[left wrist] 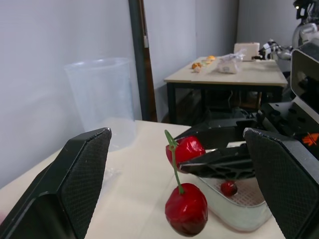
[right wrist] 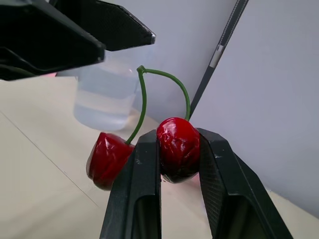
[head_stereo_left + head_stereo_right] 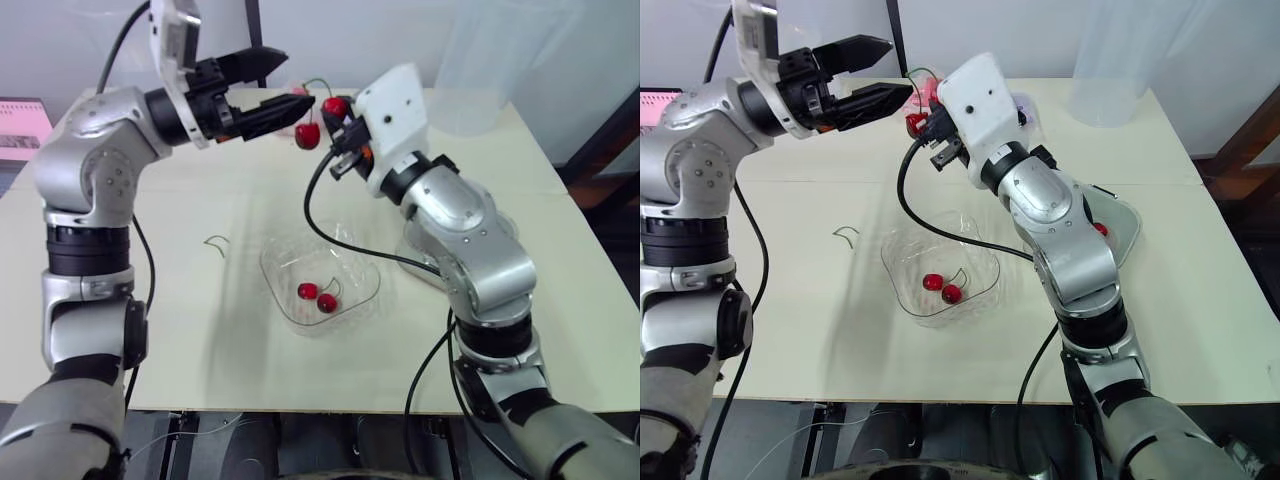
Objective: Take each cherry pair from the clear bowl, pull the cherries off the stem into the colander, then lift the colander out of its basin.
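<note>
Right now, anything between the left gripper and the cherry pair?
Only air. In the left wrist view the left gripper flanks the cherry pair, fingers open, not touching; the right gripper pinches one cherry.

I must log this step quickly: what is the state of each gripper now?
Left gripper: open, holding nothing.
Right gripper: closed on one cherry of the cherry pair.

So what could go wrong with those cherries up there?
The dangling cherry hangs only by its thin stem and looks off to one side of the colander; if it comes loose there, it may drop on the table and roll off. The open left gripper could bump it instead of catching it. The right gripper squeezes the other cherry and might squash it.
</note>
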